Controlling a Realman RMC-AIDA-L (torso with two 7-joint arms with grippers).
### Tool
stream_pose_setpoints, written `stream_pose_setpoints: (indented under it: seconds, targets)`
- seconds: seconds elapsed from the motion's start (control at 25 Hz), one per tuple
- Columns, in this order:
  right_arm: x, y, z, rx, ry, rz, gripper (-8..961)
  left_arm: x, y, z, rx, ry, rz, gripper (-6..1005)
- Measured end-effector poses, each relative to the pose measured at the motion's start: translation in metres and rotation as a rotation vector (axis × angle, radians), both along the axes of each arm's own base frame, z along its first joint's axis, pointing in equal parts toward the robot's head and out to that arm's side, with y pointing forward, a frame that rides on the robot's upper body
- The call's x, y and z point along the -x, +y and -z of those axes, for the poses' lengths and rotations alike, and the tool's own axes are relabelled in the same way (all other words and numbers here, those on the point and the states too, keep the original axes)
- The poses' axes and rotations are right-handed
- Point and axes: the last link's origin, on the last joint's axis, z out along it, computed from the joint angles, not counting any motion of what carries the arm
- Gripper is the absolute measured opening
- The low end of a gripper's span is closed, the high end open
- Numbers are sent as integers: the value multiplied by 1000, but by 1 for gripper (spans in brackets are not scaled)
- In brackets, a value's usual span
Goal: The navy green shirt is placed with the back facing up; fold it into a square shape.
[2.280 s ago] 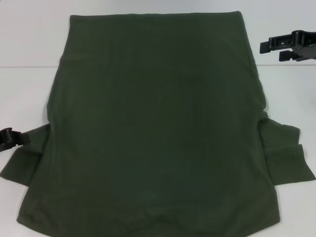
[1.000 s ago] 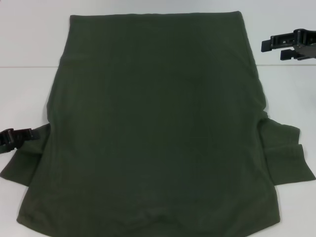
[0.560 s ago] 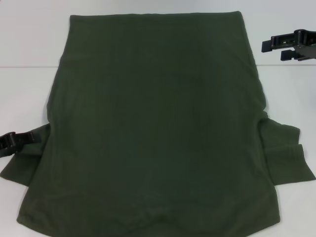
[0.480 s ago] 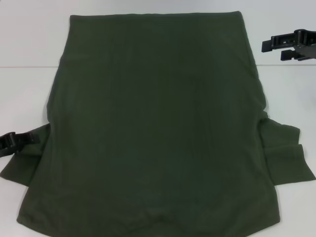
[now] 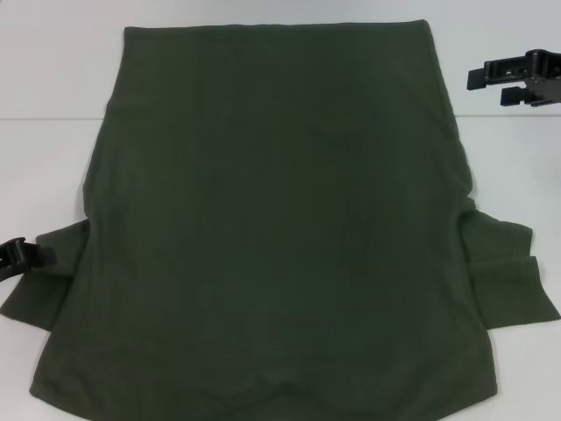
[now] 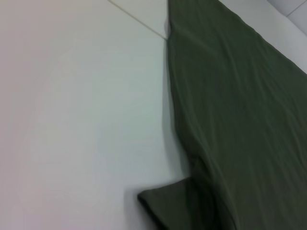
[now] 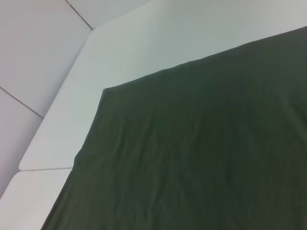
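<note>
White bench (image 5: pixel 53 167) carries the navy green shirt (image 5: pixel 280 228), spread flat with both sleeves out. Soft, light and limp, it looks best pinched at a sleeve edge or hem corner. The left end effector (image 5: pixel 19 256) sits beside the left sleeve, its finger state unclear; the right end effector (image 5: pixel 491 81) hovers parted, gripping nothing.
</note>
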Motion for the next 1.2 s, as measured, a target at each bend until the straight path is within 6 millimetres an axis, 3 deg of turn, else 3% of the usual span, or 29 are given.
stream_pose_setpoints:
  seconds: [0.2,0.92,1.2]
  targets:
    - [-1,-1,-1,-2,4,3,825,0,0,0,0,0,0,12]
    - [-2,-1,-1,-6,13,3,825,5,12,-33,-18,97,-23,5]
    - [-2,-1,-2,-7,12,4,825,-1,31,-52,25,201,-12,3]
